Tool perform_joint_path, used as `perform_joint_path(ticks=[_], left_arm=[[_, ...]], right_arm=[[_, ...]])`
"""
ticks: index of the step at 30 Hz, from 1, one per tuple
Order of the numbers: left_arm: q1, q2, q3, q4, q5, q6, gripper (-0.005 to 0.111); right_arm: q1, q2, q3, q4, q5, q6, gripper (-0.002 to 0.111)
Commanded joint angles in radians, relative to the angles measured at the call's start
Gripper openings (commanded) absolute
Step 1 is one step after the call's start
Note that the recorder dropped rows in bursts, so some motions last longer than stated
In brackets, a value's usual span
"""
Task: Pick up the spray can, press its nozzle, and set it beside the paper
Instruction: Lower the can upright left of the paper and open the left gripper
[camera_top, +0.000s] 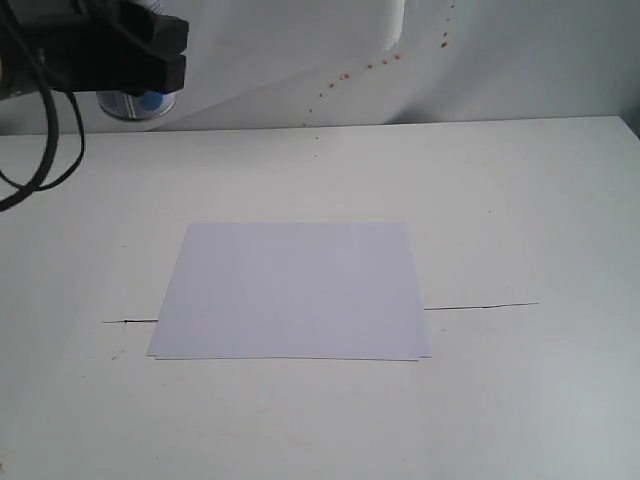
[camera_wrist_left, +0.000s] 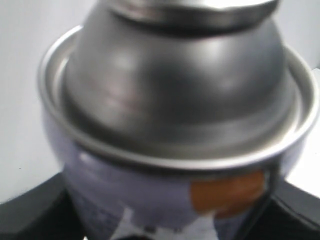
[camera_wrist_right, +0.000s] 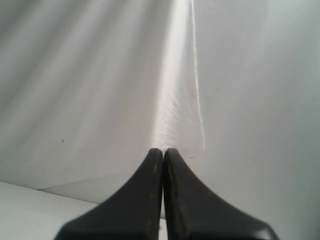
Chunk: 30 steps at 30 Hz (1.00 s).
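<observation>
At the top left of the exterior view, my left gripper (camera_top: 165, 55) is shut on the spray can (camera_top: 135, 103), which is lifted off the table. Only the can's silver lower end and blue dot show under the black fingers. The left wrist view is filled by the spray can (camera_wrist_left: 175, 100): its domed silver shoulder, rim and white label, with dark fingers (camera_wrist_left: 30, 215) at both sides. The nozzle is out of view. The white paper (camera_top: 295, 290) lies flat mid-table, right of the can and nearer the front. My right gripper (camera_wrist_right: 163, 152) is shut and empty, facing a white wall.
The white table (camera_top: 520, 200) has a thin dark line (camera_top: 480, 306) running out from both sides of the paper. A white backdrop with small red specks (camera_top: 350, 72) stands behind. A black cable (camera_top: 45, 130) loops down from the left arm.
</observation>
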Motion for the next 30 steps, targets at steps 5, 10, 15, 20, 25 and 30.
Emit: perform_joint_path(ticks=[5,10,15,20,25,30], left_arm=[[0.142,-0.100,0.058,0.002,-0.119,-0.061,0.000],[0.353,-0.062,0.128,-0.026,-0.346,-0.119,0.000],[0.496,0.073,0.140,-0.073,-0.528,-0.014,0.000],[0.507,0.295,0.140,-0.299,-0.728,0.270,0.000],[0.507,0.451,0.140,-0.421,-0.803,0.435,0.000],[0.507,0.539,0.140,-0.469,-0.863,0.494,0.000]], right_arm=[[0.001,-0.012,0.003,0.005,-0.017,-0.002,0.000],[0.001,-0.012,0.003,0.005,-0.019,-0.002,0.000],[0.001,-0.012,0.003,0.005,-0.021,-0.002,0.000],[0.001,-0.012,0.003,0.005,-0.021,-0.002,0.000],[0.001,-0.012,0.003,0.005,-0.024,-0.002,0.000],[0.001,-0.012,0.003,0.005,-0.024,-0.002,0.000]])
